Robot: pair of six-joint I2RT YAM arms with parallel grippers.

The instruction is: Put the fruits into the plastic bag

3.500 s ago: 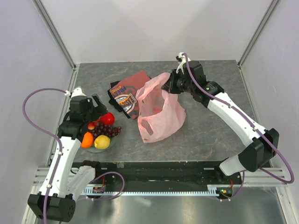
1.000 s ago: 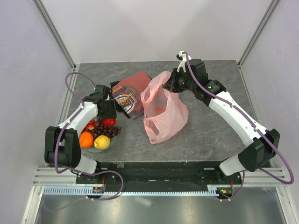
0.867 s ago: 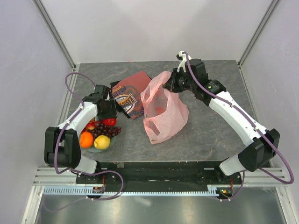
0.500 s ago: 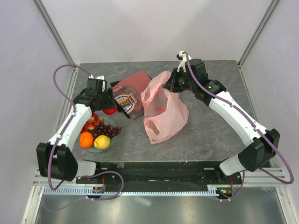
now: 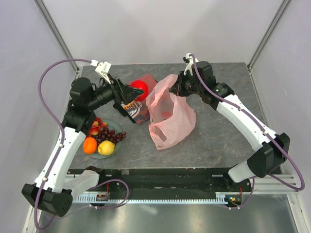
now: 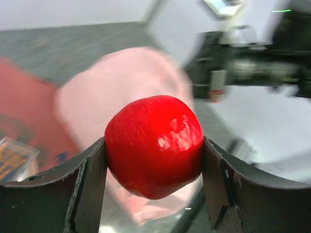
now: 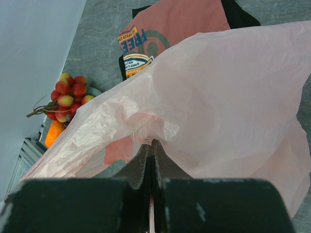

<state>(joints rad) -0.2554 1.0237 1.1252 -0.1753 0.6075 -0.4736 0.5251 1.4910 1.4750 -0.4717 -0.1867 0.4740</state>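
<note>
Left end effector [image 5: 132, 91]: jaws wide, clamped on the red apple [image 6: 154, 144], which is held in the air near the plastic bag [image 5: 170, 116]. Right end effector [image 7: 150, 162]: fully closed, pinching the bag rim and holding it raised.

Bag orientation: mouth faces the left arm; long axis runs from the raised rim toward the near desk [image 5: 218, 141] edge.

Status, as judged: orange [image 5: 90, 145], lemon [image 5: 106, 147], grapes [image 5: 111, 135] and a bunch of round red-yellow fruits lie on the plate [image 5: 99, 156], not yet bagged.

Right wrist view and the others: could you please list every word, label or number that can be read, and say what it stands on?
"FREE": printed on the red printed cloth, right wrist view; the plastic bag may hide more.
Badge lines beneath it: too small to read.
Top and left wrist views: the cloth's print is too small or blurred.
</note>
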